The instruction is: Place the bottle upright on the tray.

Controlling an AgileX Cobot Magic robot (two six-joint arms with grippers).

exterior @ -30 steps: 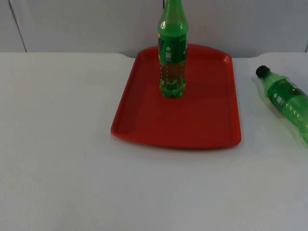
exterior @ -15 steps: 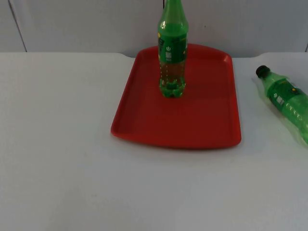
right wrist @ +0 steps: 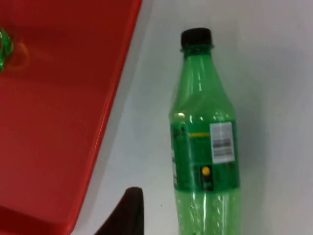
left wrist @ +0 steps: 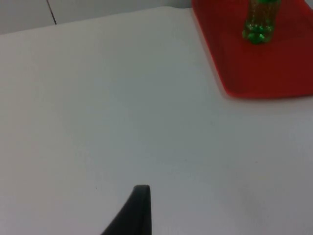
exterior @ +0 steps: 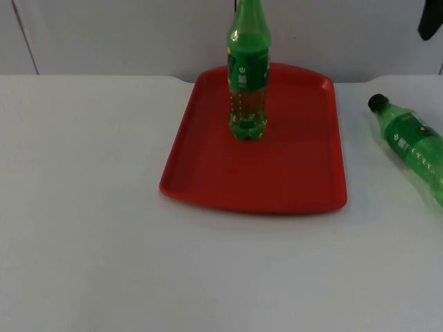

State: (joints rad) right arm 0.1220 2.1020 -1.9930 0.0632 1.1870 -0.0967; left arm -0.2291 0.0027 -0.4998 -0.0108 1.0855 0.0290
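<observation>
Now one bottle (exterior: 247, 69) stands upright at 12 o'clock on the tray (exterior: 291, 173), while a second bottle (exterior: 413, 146) lies on the table (exterior: 90, 207) at the tray's 3 o'clock, cap toward the wall. I judge the right gripper (exterior: 430, 17), its finger state unclear, should descend over the label, grasp across the body, then tip it upright onto bare tray. Left gripper (left wrist: 132, 213) waits, finger state unclear.

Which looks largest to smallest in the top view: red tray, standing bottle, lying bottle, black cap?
1. Red tray.
2. Standing bottle and lying bottle: unsure, both are cut off by the picture's edge.
3. Black cap, smallest.
</observation>
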